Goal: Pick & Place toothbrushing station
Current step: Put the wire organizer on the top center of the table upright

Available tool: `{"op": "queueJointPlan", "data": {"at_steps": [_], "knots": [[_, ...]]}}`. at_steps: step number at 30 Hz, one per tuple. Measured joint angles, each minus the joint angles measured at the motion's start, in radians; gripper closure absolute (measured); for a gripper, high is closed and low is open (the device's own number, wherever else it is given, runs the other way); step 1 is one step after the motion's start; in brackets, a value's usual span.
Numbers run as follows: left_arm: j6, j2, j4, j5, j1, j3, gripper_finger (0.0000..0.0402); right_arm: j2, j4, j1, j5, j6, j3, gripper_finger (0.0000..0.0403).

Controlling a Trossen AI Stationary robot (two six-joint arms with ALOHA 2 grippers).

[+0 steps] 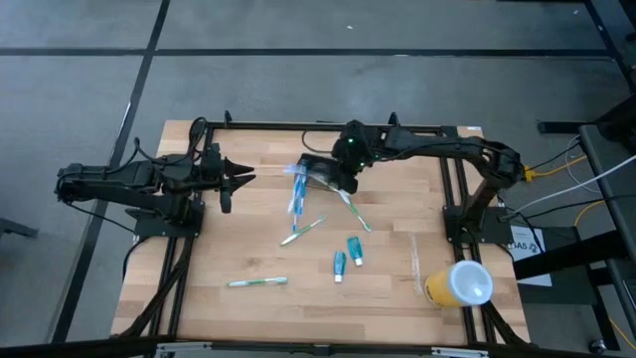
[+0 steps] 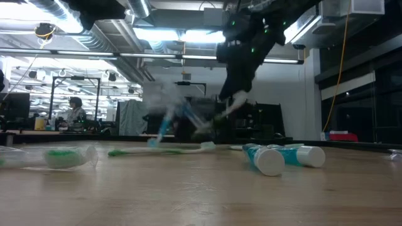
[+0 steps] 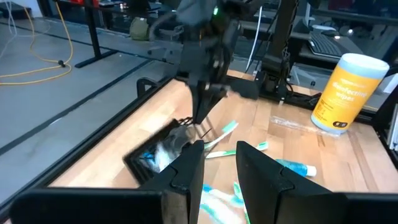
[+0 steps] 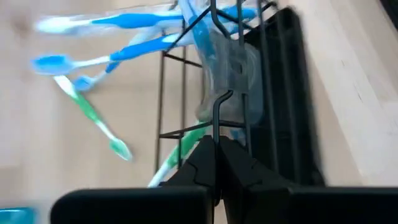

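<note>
The toothbrushing station (image 1: 320, 171), a small black wire-mesh holder, hangs tipped in the air above the far part of the wooden table (image 1: 199, 259), with blue toothbrushes (image 1: 296, 194) spilling out. The right gripper (image 1: 345, 182) pinches its wire rim, fingers closed. The left gripper (image 1: 238, 179) waits at nine o'clock, fingers narrowly parted. Pickup looks begun; placing remains.
</note>
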Motion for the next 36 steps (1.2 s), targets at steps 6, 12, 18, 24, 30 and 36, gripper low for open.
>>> {"op": "queueJointPlan", "data": {"at_steps": [6, 12, 18, 24, 30, 36], "knots": [[-0.008, 0.000, 0.002, 0.003, 0.000, 0.000, 0.0313, -0.061, 0.005, -0.024, -0.183, 0.078, 0.000, 0.0397], [-0.034, 0.001, 0.028, 0.044, 0.000, 0.000, 0.0313, -0.048, 0.052, -0.079, -0.298, 0.132, 0.000, 0.0397], [-0.053, 0.000, 0.079, 0.071, 0.000, 0.000, 0.0313, -0.010, 0.075, -0.143, -0.414, 0.161, 0.000, 0.0397], [-0.053, 0.001, 0.110, 0.071, 0.000, 0.001, 0.0313, 0.045, 0.078, -0.198, -0.488, 0.169, 0.000, 0.0397], [-0.078, 0.003, 0.114, 0.092, 0.000, 0.001, 0.0313, 0.091, 0.095, -0.239, -0.532, 0.150, 0.000, 0.0397], [-0.096, 0.010, 0.114, 0.119, -0.001, 0.001, 0.0313, 0.130, 0.105, -0.278, -0.595, 0.149, 0.000, 0.0397]]}}
